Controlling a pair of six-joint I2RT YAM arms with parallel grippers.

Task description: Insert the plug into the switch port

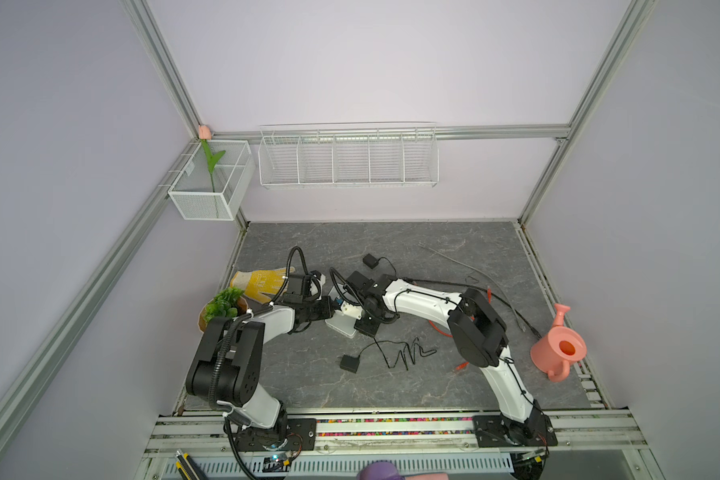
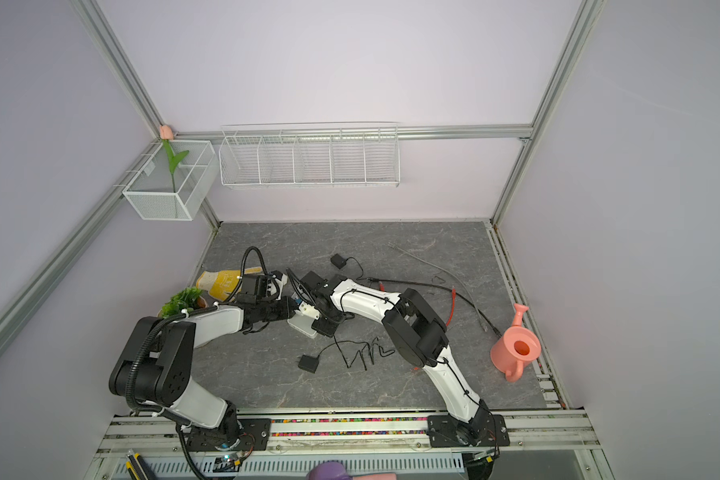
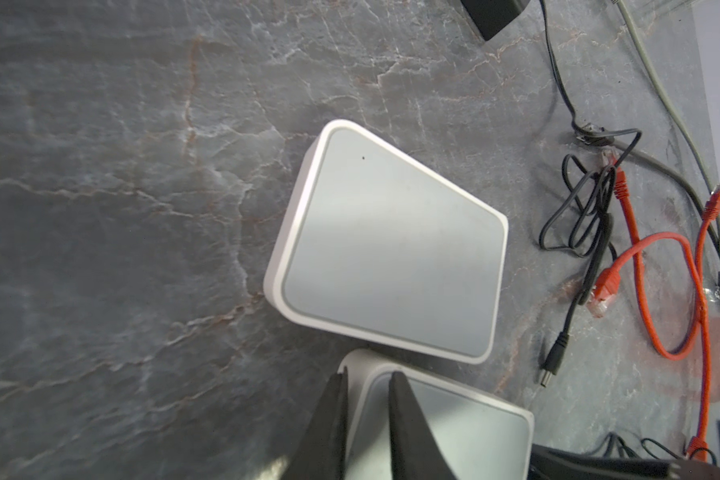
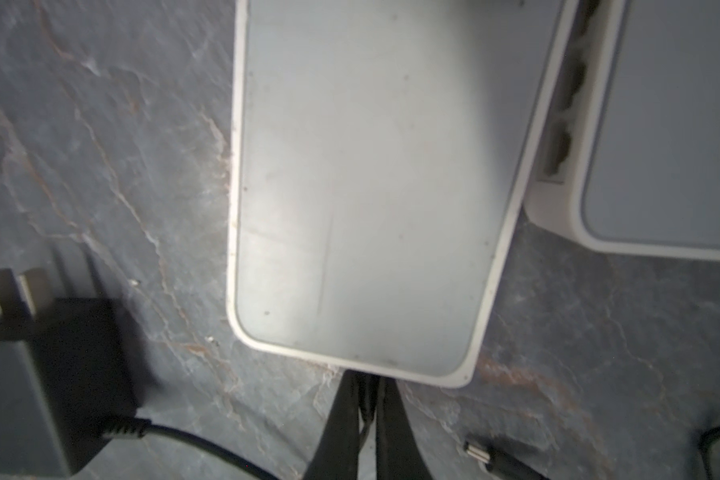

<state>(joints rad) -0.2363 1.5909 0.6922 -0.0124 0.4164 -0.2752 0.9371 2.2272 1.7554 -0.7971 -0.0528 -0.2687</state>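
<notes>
1. Presently, left gripper (image 3: 368,376): jaws part open astride the rim of a white switch (image 3: 454,428).
2. Right gripper (image 4: 366,380): jaws closed on a black cord (image 4: 363,417) that lies lengthwise between them, aimed at that switch's short edge just ahead; plug tip hidden.
3. Switch: long axis running away from the right jaws.
4. Second switch (image 4: 661,124): beside, ports facing it.

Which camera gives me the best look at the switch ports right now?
Right wrist view: a row of ports shows as dark openings on one switch, partly overlapped by the other switch. Left wrist shows only switch tops; in both top views they cannot be made out.
</notes>
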